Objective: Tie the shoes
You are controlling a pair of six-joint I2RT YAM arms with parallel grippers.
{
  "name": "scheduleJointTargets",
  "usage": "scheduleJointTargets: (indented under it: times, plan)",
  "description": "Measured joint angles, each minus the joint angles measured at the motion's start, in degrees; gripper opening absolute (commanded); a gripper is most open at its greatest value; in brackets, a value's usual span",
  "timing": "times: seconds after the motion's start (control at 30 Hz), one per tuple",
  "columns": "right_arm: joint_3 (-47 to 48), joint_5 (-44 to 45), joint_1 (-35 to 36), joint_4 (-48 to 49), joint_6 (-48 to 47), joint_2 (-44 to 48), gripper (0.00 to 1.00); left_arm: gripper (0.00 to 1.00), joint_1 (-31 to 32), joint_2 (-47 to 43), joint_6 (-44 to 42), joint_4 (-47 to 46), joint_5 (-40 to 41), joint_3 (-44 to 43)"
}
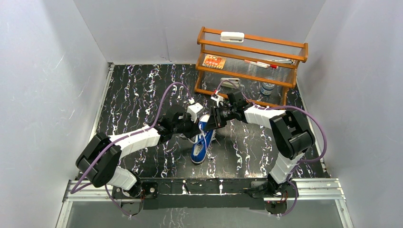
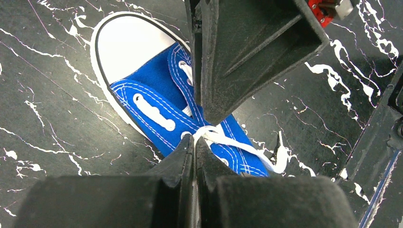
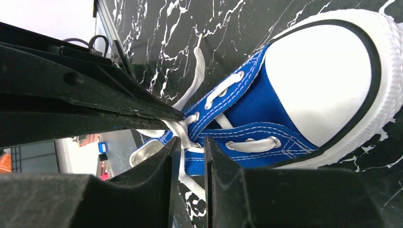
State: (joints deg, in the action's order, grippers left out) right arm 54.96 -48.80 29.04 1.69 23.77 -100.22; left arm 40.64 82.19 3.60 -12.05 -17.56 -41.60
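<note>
Pinching laces (image 2: 223,137), left claw (image 2: 195,141), right claw (image 3: 190,142), sneaker (image 2: 157,90) directly beneath

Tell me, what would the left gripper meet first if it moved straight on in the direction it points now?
Most likely the white laces crossed on the blue sneaker, right at the left gripper's tips. Just beyond stands the right gripper; depth between them is unclear.

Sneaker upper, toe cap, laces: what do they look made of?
Upper: woven canvas look, matte blue, rows of white stitching.
Toe cap: likely rubber, smooth white with no weave, black rim line.
Laces: flat woven fabric, probably cotton or polyester, matte white, draping limp.
</note>
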Motion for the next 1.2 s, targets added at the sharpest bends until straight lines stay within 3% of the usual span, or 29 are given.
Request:
scheduleJointTargets:
  times: [0.43, 0.6, 0.63, 1.2]
  plan:
    - [0.0, -3.2, 1.1, 0.8, -1.5, -1.9, 0.3, 0.0, 0.0, 0.0, 0.0, 0.0, -0.1, 0.0]
    - [0.0, -4.6, 1.4, 3.2, -0.6, -2.0, 0.02, 0.0, 0.0, 0.0, 0.0, 0.0, -0.1, 0.0]
    - [-0.1, -4.9, 1.4, 3.6, -0.3, -2.1, 0.0, 0.0, 0.0, 0.0, 0.0, 0.0, -0.1, 0.0]
    - [-1.8, -2.0, 1.8, 6.0, 6.1, 0.2, 0.0, 0.0, 0.1, 2.3, 1.5, -2.8, 0.7, 0.0]
